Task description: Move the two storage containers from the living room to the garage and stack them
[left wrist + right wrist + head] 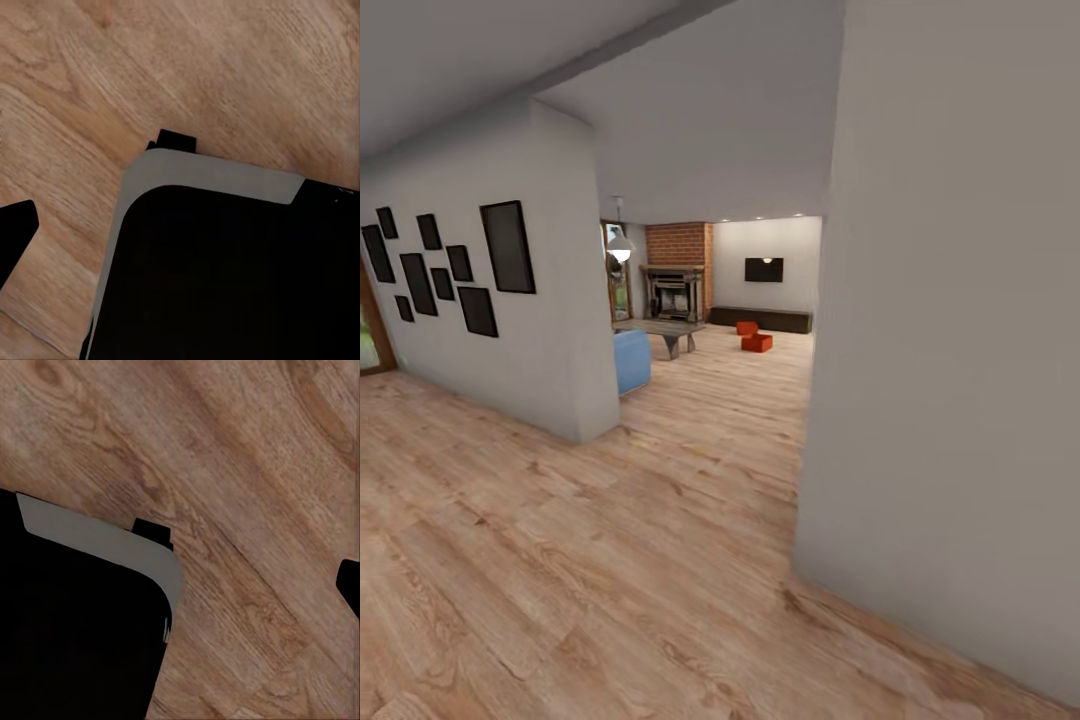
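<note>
Jaw state cannot be told for either gripper: one dark fingertip (15, 232) shows in the left wrist view, another (351, 583) in the right. Two storage containers (756, 342) (747, 327) sit right of frame centre on the living room's wood floor (660, 540) (far off), near the TV bench (760, 319).

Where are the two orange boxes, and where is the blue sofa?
Nearer orange box (757, 342): head view, on its front wall.
Farther orange box (747, 327): head view, on its side, just behind the nearer one.
Blue sofa (631, 361): head view, on its end, poking out past the wall corner.
</note>
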`<state>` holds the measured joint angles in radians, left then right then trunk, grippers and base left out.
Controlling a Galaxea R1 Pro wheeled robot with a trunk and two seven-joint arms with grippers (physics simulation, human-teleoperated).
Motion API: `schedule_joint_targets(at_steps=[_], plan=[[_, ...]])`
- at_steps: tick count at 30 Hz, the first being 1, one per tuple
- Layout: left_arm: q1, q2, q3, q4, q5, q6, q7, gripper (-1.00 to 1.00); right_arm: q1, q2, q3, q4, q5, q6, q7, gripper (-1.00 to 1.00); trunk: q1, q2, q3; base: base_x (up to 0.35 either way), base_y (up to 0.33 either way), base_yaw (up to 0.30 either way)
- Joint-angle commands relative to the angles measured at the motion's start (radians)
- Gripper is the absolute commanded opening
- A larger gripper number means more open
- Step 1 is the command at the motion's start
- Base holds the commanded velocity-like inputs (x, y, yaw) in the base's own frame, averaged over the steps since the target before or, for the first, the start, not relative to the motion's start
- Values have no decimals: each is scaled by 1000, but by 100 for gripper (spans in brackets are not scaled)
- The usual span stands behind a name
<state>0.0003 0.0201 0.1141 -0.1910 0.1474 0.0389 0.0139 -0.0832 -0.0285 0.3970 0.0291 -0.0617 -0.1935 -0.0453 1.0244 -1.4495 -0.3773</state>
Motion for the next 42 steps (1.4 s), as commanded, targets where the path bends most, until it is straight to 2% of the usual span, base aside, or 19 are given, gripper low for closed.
schedule_joint_targets(at_steps=[1,26,42], plan=[[0,0,0,-2,11,4,1,100,-1,1,8,3,-7,-6,-2,100,1,-1,-1,324,0,270],[0,0,0,-1,11,4,1,100,-1,1,6,3,-11,-5,-4,100,1,-1,-1,324,0,270],[0,-1,0,1,11,4,1,100,-1,-2,19,3,-3,2,2,100,1,-1,-1,324,0,30]])
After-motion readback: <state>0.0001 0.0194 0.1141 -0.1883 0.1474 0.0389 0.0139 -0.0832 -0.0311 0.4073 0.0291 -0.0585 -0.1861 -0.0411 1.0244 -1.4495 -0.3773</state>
